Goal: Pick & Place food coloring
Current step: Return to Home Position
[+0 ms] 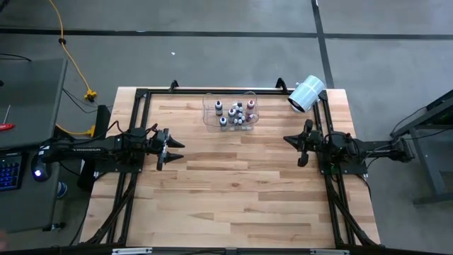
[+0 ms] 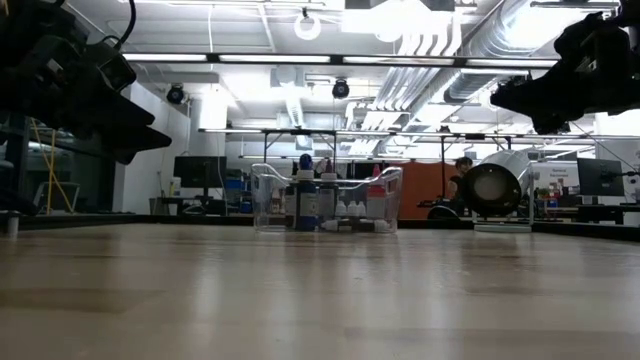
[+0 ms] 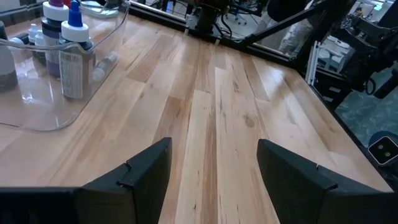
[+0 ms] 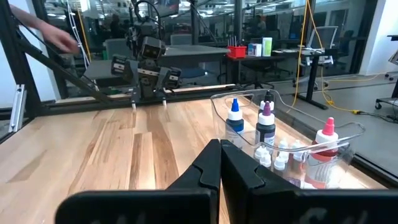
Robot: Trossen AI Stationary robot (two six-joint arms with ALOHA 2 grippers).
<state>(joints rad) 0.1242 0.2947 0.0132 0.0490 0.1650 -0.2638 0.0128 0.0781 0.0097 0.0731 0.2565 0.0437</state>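
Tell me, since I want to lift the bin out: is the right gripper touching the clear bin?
Apart. The high view shows a strip of bare table between the right gripper and the clear bin.

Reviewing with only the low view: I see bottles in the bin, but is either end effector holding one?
Observer: The left wrist view shows the left end effector open, only bare wood showing through the gap.
Operator: And the right?
Observer: The right end effector is shut, with nothing gripped.
Operator: Where are the arms?
Observer: From above, each sits at its own side of the table, apart from the clear bin holding the food coloring bottles.
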